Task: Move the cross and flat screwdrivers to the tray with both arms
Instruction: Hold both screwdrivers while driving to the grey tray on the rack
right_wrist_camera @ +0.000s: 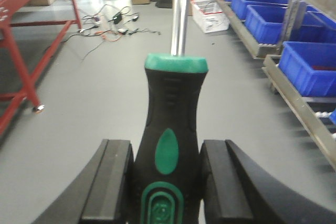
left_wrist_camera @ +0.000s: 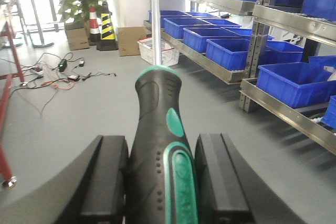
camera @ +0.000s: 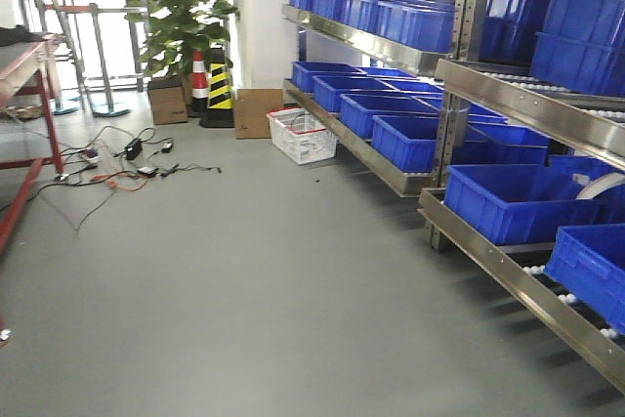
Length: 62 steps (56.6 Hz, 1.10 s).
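Note:
My left gripper [left_wrist_camera: 161,179] is shut on the black-and-green handle of a screwdriver [left_wrist_camera: 157,124]; its steel shaft points away from me over the grey floor. In the right wrist view my right gripper [right_wrist_camera: 167,182] is likewise shut on the handle of a second screwdriver [right_wrist_camera: 170,119], shaft pointing forward and up out of frame. Both handles sit pinched between the black fingers [left_wrist_camera: 107,182] [right_wrist_camera: 113,184]. I cannot tell which tip is cross or flat. The tray is out of view. Neither arm appears in the front view.
Steel racks [camera: 459,75] with several blue bins [camera: 513,197] line the right side. A white basket [camera: 303,134], cardboard boxes [camera: 256,111], cones [camera: 217,90] and a plant [camera: 181,7] stand at the back. Cables [camera: 117,168] lie on the floor beside a red-framed table [camera: 29,95] on the left.

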Motion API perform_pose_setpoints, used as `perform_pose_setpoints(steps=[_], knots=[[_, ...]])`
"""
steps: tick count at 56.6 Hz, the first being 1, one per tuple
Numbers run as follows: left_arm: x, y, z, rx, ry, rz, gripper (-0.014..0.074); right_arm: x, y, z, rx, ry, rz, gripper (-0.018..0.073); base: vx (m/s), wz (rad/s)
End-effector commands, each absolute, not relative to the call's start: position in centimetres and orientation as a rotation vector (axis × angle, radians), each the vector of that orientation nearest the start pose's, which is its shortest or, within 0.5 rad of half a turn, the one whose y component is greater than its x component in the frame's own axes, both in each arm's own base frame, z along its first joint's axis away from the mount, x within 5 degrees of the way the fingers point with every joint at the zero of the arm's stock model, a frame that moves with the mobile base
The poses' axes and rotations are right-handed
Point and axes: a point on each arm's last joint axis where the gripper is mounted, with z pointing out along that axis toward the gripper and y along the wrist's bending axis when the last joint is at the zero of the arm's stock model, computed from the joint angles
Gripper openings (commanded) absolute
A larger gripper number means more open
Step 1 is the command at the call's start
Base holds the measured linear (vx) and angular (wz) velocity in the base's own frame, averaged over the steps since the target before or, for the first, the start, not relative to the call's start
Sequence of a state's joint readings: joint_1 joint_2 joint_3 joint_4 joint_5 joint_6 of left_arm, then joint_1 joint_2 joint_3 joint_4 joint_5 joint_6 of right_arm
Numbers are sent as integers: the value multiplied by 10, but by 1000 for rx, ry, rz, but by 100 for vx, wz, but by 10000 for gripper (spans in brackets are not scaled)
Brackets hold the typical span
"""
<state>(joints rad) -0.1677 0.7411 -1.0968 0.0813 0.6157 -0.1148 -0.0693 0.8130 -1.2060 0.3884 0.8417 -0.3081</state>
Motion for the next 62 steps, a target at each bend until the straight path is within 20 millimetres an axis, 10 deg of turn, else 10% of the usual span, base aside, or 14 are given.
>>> perform_pose_setpoints(steps=[1, 62], knots=[[121, -17, 471, 69, 1619, -137, -6, 128, 16, 478, -137, 1765, 192, -8, 56, -21], [121, -17, 471, 69, 1618, -137, -6, 128, 16, 478, -137, 1765, 192, -8, 50, -46]])
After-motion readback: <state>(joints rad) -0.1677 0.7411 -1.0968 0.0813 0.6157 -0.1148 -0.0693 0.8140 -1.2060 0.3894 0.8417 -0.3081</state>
